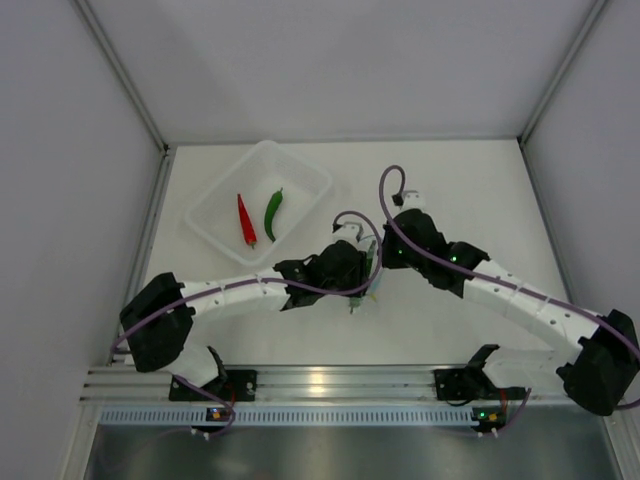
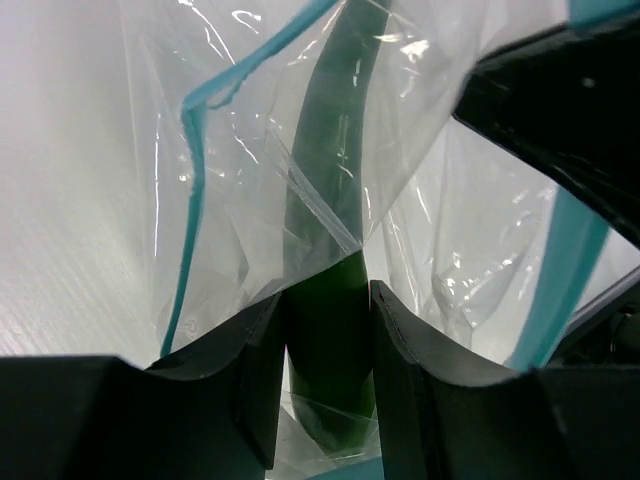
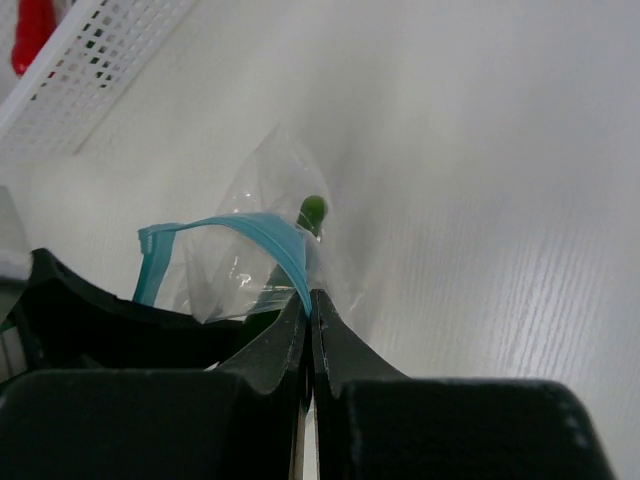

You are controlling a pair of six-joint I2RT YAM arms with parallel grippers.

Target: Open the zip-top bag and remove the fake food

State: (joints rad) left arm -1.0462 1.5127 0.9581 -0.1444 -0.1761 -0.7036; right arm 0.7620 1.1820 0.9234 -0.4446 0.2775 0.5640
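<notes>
No text, label, brand, number or sign can be read in any of the three views.
</notes>
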